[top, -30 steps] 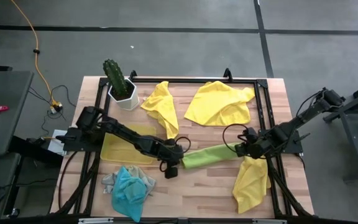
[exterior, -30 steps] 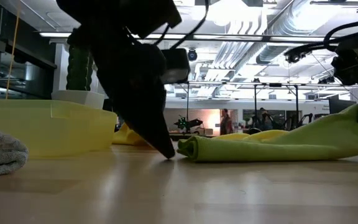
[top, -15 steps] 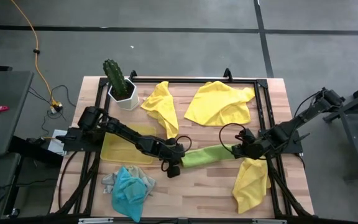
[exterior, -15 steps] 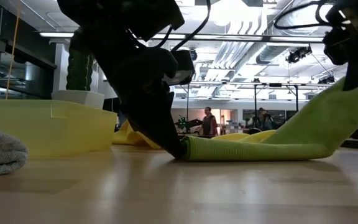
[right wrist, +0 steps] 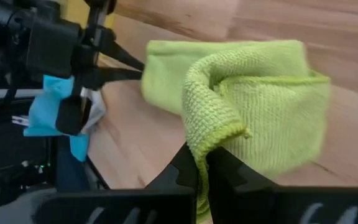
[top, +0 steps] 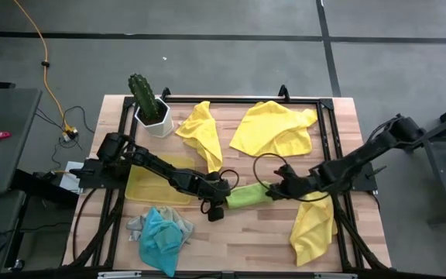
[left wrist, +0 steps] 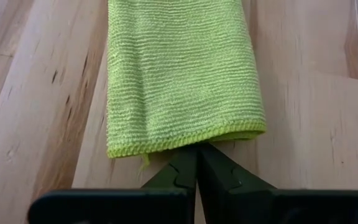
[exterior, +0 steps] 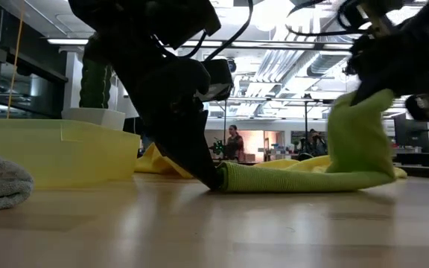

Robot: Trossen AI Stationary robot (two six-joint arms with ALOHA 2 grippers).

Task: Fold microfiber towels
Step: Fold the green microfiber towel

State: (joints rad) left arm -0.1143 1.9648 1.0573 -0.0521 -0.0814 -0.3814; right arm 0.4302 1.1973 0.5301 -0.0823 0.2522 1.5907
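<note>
The lime green towel [top: 247, 196] lies long from left to right, low in the middle of the high view. The left gripper [top: 224, 198] pinches its left end down. The right gripper [top: 273, 191] grips the raised right end.

Count: 3 yellow towels [top: 272, 129], 1 lime green towel [top: 246, 196], 1 turquoise towel [top: 161, 236], 1 grey towel [top: 137, 226], 1 yellow tray [top: 142, 186], 1 potted cactus [top: 149, 105], 2 arms.
</note>
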